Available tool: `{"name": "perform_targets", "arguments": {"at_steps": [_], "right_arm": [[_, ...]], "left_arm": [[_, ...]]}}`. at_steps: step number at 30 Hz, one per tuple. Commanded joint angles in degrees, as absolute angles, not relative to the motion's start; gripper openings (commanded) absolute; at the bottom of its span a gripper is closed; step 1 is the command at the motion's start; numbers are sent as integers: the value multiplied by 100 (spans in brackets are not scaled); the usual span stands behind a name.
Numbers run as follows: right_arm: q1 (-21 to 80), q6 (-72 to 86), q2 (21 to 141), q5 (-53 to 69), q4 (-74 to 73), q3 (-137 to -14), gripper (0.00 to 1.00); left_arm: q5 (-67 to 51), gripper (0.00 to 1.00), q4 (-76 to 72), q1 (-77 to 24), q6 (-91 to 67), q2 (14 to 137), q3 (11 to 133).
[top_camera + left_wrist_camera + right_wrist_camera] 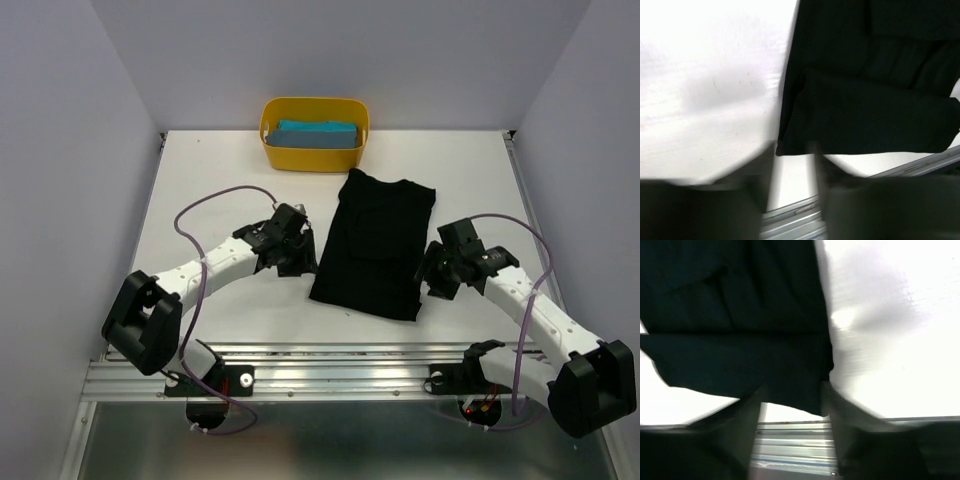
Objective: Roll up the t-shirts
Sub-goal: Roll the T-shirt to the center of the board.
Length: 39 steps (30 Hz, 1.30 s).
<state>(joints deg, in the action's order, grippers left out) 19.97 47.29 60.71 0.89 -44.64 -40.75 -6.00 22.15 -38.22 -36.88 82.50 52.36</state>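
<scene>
Slippage is my worry: the black t-shirt (375, 245), soft thin cloth folded into a broad rectangle mid-frame on the smooth white tabletop (220, 170), could skew or unfold if one side drags ahead during the roll. Left jaws and right jaws sit parted and empty by its lower corners. The teal t-shirt (317, 134) lies folded in the glossy yellow plastic tub (275, 155), top centre.
</scene>
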Motion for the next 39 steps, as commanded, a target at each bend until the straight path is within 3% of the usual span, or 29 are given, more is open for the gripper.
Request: {"name": "perform_targets", "arguments": {"at_steps": [1, 2, 3, 4, 6, 19, 32, 39], "right_arm": [[2013, 4702, 6003, -114, -4413, -4360, 36], [2013, 4720, 6046, -62, -4273, -4316, 27], [2013, 4746, 6082, -44, -4211, -4237, 19], [2013, 4772, 6126, 78, -4149, -4193, 10], [2065, 4772, 6283, 280, -3903, -4044, 4], [2065, 4781, 7330, 238, -2646, -3182, 3], [2065, 4491, 6601, -378, -3875, -4332, 6], [2232, 4850, 6381, -53, -3614, -4035, 7]], "left_arm": [[-149, 22, 2303, -3972, -3551, 7971, 5783], [-271, 5, 2172, -4016, -3559, 8015, 5827], [-386, 0, 2101, -4017, -3568, 8077, 5862], [-491, 0, 2005, -4017, -3560, 8216, 5906], [-728, 0, 1751, -4017, -3568, 8436, 5932], [-782, 0, 1169, -3964, -3331, 9887, 5757], [-106, 0, 2021, -3955, -2989, 9027, 6125], [-694, 0, 1723, -4008, -2918, 8991, 6214]]}}
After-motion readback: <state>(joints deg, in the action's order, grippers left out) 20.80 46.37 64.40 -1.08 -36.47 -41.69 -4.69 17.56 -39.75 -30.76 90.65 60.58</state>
